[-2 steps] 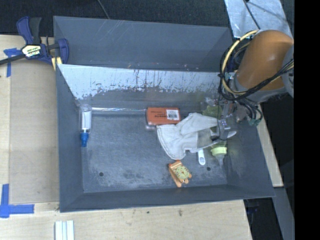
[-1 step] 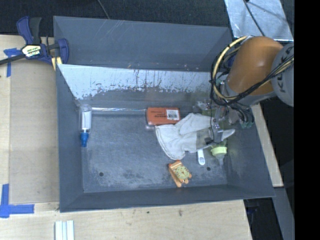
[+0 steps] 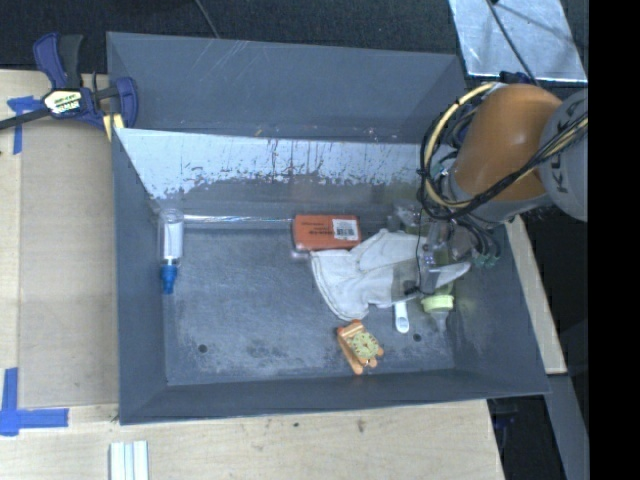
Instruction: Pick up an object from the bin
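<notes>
Gripper [image 3: 430,280] at bin's right, touching white cloth [image 3: 350,273], just above yellow-green piece [image 3: 438,304]; can't tell grip state.

Inspected: arm [image 3: 568,173], cover [image 3: 510,143], cables [image 3: 432,158], gripper [image 3: 427,283].
The arm has a pale grey casing. A rounded, glossy orange-brown cover encloses its wrist. Black and yellow cables loop round the cover's edge and across it. The gripper is a compact assembly of silver-grey metal and dark parts.
</notes>
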You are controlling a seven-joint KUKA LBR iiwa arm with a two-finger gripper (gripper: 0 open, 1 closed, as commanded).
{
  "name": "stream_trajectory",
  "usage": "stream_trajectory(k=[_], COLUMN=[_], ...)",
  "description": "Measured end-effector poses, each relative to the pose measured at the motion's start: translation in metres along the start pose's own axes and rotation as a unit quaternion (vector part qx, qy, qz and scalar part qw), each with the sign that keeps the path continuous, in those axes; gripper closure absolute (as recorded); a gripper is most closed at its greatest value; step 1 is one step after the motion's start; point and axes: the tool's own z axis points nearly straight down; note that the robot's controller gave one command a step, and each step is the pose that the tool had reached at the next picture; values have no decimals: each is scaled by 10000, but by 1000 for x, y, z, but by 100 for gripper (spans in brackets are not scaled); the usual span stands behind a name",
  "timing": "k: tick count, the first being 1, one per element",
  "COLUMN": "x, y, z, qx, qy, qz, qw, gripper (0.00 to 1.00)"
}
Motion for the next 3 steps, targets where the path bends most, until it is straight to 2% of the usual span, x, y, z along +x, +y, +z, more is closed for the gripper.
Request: stream_trajectory(k=[1,2,3], x=[-1,-1,10], y=[19,19,-37], z=[19,19,-139], qx=[-5,-4,16], qy=[-7,-7,-3], qz=[-277,-279,-614], qw=[9996,9996,9981], gripper=[100,100,100])
